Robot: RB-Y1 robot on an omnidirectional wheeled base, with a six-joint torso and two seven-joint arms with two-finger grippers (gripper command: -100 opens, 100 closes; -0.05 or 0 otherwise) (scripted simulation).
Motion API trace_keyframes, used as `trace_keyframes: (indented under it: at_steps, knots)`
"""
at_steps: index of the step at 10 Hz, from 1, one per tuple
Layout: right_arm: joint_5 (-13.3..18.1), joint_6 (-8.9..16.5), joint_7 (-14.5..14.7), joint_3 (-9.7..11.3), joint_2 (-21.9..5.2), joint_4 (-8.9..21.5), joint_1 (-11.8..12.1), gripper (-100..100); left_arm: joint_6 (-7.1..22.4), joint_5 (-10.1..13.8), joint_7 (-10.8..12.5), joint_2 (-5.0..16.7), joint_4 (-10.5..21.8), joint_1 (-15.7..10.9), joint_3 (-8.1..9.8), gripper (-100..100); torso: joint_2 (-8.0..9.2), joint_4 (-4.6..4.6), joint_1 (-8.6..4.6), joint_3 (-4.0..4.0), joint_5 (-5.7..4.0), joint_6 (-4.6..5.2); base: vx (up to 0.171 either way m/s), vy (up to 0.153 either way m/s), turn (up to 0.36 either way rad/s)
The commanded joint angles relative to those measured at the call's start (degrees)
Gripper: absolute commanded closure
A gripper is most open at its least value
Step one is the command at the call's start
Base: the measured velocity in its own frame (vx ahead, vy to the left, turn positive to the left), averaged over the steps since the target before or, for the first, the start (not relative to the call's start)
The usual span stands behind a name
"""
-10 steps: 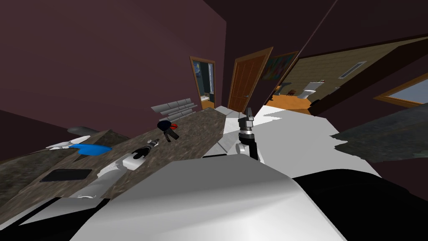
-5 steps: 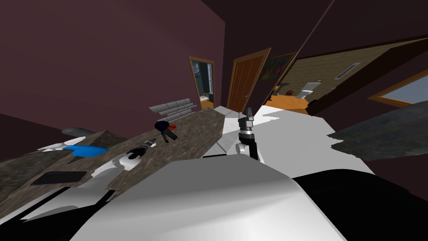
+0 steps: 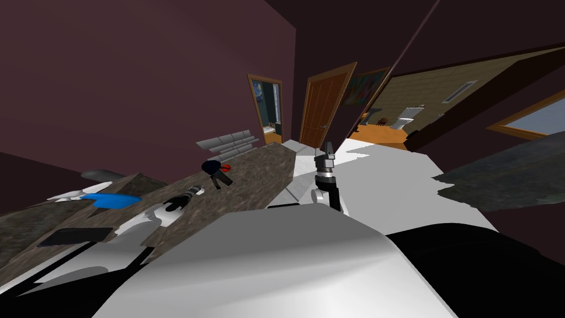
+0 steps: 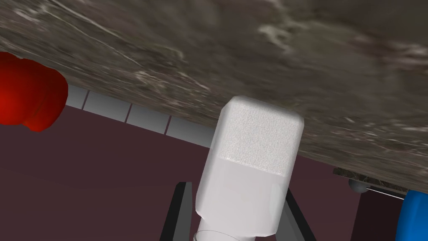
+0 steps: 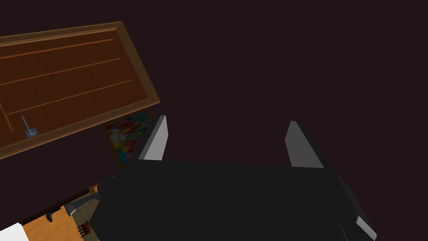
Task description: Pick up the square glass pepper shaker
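The square pepper shaker is gripped between the fingers of the left gripper, which are pressed against its two sides, and it is pointed out past their tips over the dark veined counter. In the head view, the shaker is seen at the tip of the left gripper, at about 1 o'clock from the gripper's dark body. It is drawn pale grey-white with rounded corners: the far half is finely speckled, and the half nearer the gripper is smooth. Whether it is touching the counter cannot be told. A red and dark object is seen on the counter near the shaker, at 1 o'clock from it. A blue object is found at 9 o'clock and a flat dark slab at 8 o'clock, both well apart from it. The right gripper is held upright at 3 o'clock, well apart, with its fingers spread.
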Motion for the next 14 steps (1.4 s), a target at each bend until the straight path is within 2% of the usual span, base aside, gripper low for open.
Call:
trace_keyframes:
  at_steps: [1, 3, 4, 5, 6, 7, 8, 9, 10, 11, 12, 14]
  knots:
    - [0.0, 0.0, 0.0, 0.0, 0.0, 0.0, 0.0, 0, 0.0, 0.0, 0.0, 0.0, 0.0, 0.0, 0.0, 100, 0.0, 0.0, 0.0, 0.0, 0.0, 0.0, 0.0, 0.0, 0.0]
    - [0.0, 0.0, 0.0, 0.0, 0.0, 0.0, 0.0, 0, 0.02, 0.0, -0.01, 0.01, 0.01, 0.01, 0.0, 100, 0.02, 0.01, 0.06, 0.01, 0.02, 0.01, 0.0, 0.0, 0.0]
    - [0.0, 0.0, 0.0, 0.0, 0.0, 0.0, 0.0, 0, 0.03, 0.0, -0.02, 0.01, 0.01, 0.01, 0.0, 0, 0.02, 0.01, 0.06, 0.02, 0.03, 0.01, 0.0, 0.0, 0.0]
    - [0.0, 0.0, 0.0, 0.0, 0.0, 0.0, 0.0, 0, 2.9, -0.58, -0.55, -0.83, -2.85, 2.88, 2.4, 100, 0.02, 0.01, 0.06, 0.02, 0.03, 0.01, -0.006, 0.048, 0.039]
    - [0.0, 0.0, 0.0, 0.0, 0.0, 0.0, 0.0, 0, 3.67, -0.58, -0.55, -0.83, -3.49, 3.71, 2.4, 100, 0.07, -0.02, 0.26, 0.03, 0.09, -0.11, -0.003, 0.069, 0.006]
    - [0.0, 0.0, 0.0, 0.0, 0.0, 0.0, 0.0, 0, 4.16, -0.58, -0.55, -0.83, -5.73, 3.71, 2.4, 100, 0.11, -0.09, 0.48, 0.01, 0.23, -0.26, -0.006, 0.039, 0.027]
    - [0.0, 0.0, 0.0, 0.0, 0.0, 0.0, 0.0, 0, 4.16, -0.58, -0.55, -0.83, -6.43, 3.71, 2.4, 100, 0.07, -0.13, 0.52, -0.03, 0.31, -0.22, -0.009, 0.01, 0.014]
    - [0.0, 0.0, 0.0, 0.0, 0.0, 0.0, 0.0, 0, 6.71, -1.43, -1.13, -1.89, -8.17, 6.22, 4.11, 100, 0.03, -0.15, 0.45, -0.06, 0.35, -0.16, 0.007, 0.048, 0.014]
    - [0.0, 0.0, 0.0, 0.0, 0.0, 0.0, 0.0, 0, 7.97, -1.43, -1.13, -1.89, -10.91, 6.32, 4.11, 100, 0.02, -0.26, 0.59, -0.12, 0.51, -0.28, 0.003, 0.059, 0.023]
    - [0.0, 0.0, 0.0, -0.01, -0.01, 0.0, 0.0, 0, 7.97, -1.43, -1.13, -1.89, -12.68, 6.32, 4.11, 100, 0.0, -0.32, 0.71, -0.16, 0.63, -0.3, -0.006, 0.027, 0.019]
    - [0.0, 0.0, 0.0, 0.0, 0.0, 0.0, 0.0, 0, 11.08, -2.29, -1.7, -2.94, -15.26, 8.93, 5.83, 100, -0.02, -0.34, 0.65, -0.18, 0.69, -0.22, -0.006, 0.057, 0.024]
    - [0.0, 0.0, 0.0, -0.01, 0.0, 0.0, 0.0, 0, 11.77, -2.29, -1.7, -2.94, -18.75, 8.93, 5.83, 100, -0.05, -0.5, 0.81, -0.27, 0.94, -0.3, 0.0, 0.038, 0.015]
